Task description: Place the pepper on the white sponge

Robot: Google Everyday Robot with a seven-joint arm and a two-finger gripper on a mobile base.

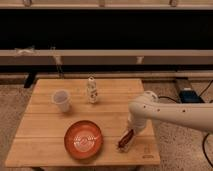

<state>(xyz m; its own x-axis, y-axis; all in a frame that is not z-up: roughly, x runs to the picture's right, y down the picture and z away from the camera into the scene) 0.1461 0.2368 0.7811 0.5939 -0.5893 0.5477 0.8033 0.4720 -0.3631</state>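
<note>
The small dark red pepper [124, 140] lies slanted at the front right of the wooden table [45, 135], on or against the pale white sponge [129, 144], which is mostly hidden under it. My gripper [131, 131] hangs from the white arm [170, 112] that reaches in from the right, and it sits right at the pepper's upper end. The arm hides how the pepper and gripper meet.
A large round orange-red bowl [83, 138] sits at the front middle, just left of the pepper. A clear plastic cup [61, 100] stands at the left. A small white bottle [92, 90] stands at the back middle. The table's right edge is close to the sponge.
</note>
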